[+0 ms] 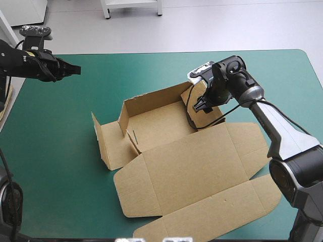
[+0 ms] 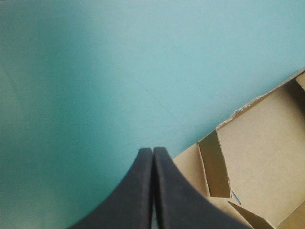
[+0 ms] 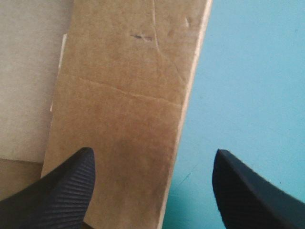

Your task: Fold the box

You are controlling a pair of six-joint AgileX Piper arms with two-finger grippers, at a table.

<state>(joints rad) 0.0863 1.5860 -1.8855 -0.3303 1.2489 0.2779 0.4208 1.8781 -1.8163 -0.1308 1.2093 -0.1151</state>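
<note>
box (image 1: 186, 156) mid-table (image 1: 60, 201) — lid nearside

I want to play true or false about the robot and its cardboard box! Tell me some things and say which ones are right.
1. The left gripper is shut. True.
2. The right gripper is shut. False: its fingers stand wide apart, with a side wall of the box between them.
3. The box has some walls standing up. True.
4. The left gripper is holding the box. False: it hangs over the bare teal-green cover, apart from the box.
5. The lid lies flat on the table. True.
</note>
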